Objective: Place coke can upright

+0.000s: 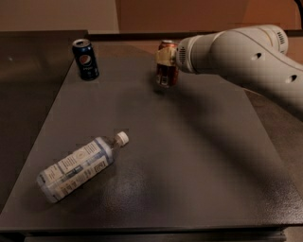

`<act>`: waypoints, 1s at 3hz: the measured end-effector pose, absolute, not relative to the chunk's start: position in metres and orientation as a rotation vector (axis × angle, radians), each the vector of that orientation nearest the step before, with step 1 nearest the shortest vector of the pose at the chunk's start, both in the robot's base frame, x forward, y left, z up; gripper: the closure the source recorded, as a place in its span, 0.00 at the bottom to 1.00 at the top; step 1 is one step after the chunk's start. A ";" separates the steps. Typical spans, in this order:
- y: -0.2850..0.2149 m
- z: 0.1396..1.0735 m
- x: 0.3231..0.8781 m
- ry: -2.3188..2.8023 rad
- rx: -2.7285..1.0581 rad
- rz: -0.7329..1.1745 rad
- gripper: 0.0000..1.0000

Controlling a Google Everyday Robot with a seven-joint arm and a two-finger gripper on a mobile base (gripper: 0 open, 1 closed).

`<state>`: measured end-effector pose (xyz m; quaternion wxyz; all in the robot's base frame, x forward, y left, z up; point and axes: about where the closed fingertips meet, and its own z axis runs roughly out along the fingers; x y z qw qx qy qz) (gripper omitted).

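While our gripper (166, 59) clasps the coke can (165, 78) nearly upright at the far side of the table (189, 156), we judge only set-down and release are left.

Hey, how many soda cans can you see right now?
2. The Pepsi can stands at the far left of the table; the coke can is far centre, held in the gripper. None seem hidden.

Dark grey counter (142, 198) is filling most of the view and catching a soft sheen under dim light. Behind it, 2 surfaces are meeting: a pale wall panel (57, 14) and an orange-brown panel (189, 14). The end effector (166, 71) is hovering above the counter's far part.
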<state>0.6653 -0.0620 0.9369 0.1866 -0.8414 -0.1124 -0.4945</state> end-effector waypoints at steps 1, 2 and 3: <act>-0.051 0.928 0.669 -0.559 -2.297 -1.556 1.00; -0.038 0.920 0.671 -0.757 -2.217 -1.681 1.00; -0.033 0.917 0.671 -0.832 -2.176 -1.752 0.81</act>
